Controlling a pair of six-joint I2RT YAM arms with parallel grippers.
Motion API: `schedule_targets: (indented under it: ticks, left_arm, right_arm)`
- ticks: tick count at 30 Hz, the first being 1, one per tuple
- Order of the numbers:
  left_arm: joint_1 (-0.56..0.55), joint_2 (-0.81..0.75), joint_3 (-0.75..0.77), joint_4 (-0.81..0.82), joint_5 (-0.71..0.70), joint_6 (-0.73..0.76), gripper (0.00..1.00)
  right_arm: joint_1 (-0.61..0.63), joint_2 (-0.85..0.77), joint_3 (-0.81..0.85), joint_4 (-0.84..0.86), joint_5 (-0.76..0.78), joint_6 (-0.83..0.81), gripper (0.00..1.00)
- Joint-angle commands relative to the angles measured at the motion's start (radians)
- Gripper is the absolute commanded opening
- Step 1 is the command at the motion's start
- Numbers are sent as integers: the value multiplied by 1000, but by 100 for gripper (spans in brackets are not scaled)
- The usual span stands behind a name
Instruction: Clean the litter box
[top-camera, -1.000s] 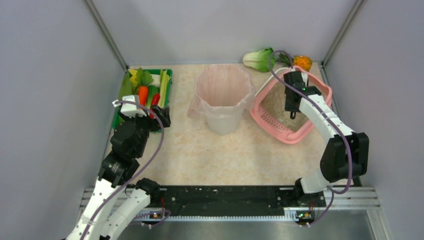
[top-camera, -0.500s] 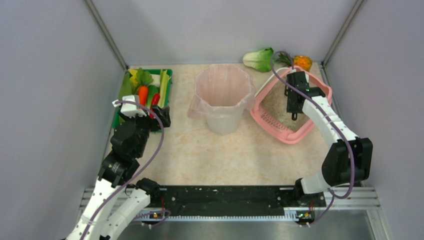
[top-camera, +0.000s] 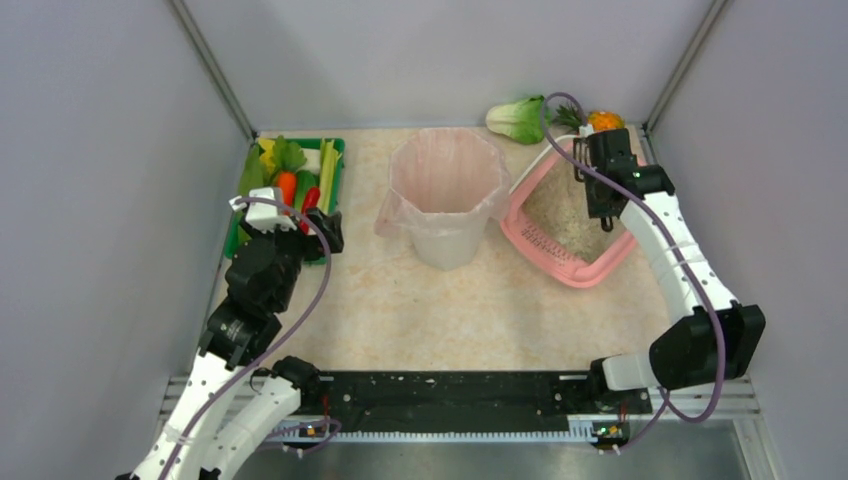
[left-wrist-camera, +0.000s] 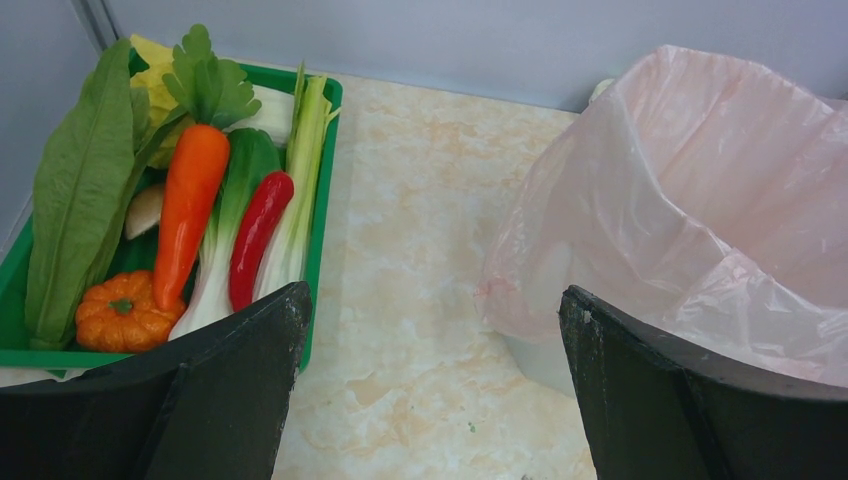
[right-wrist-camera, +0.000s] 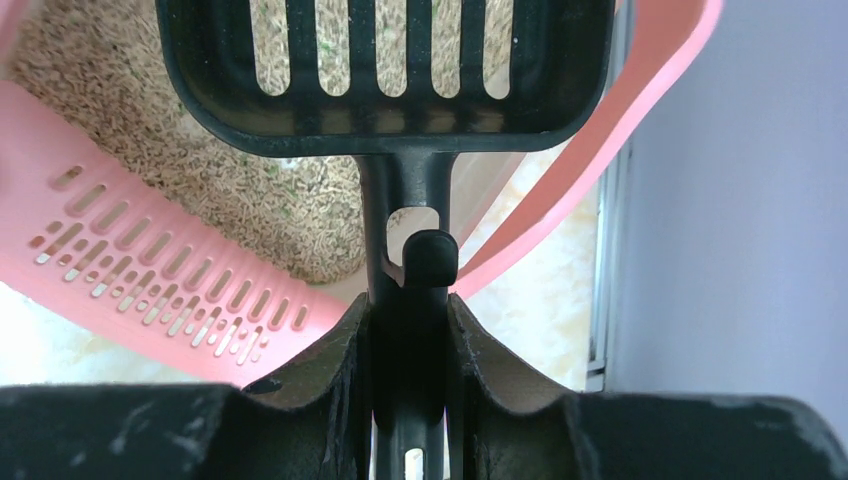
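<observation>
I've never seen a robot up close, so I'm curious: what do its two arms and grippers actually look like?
The left arm and right arm are slim chains of white segments with chunky black joints. A thin purple cable loops loosely along each. The left gripper and right gripper each have two matte black fingers, slightly scuffed.

Marbled table (top-camera: 420, 310): litter box (top-camera: 548, 247), bin (top-camera: 445, 195), vegetable tray (top-camera: 338, 160)

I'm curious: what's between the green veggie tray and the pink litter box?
A white plastic bin with pink liner stands between the green plastic tray and the pink plastic litter box, in the top view.
</observation>
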Motion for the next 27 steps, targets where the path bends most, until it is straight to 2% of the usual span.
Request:
schedule_targets:
  ticks: [1,15,27]
  left_arm:
    - [-2,-2,28,49,12,-11,99]
    - [-2,0,28,47,12,-11,99]
    - [-2,6,27,51,18,-15,99]
  right_arm:
    - [33,-36,134,-82,2,-110,0]
    - [217,17,417,-216,161,-219,0]
    - [474,139,678,-310,213,-263,0]
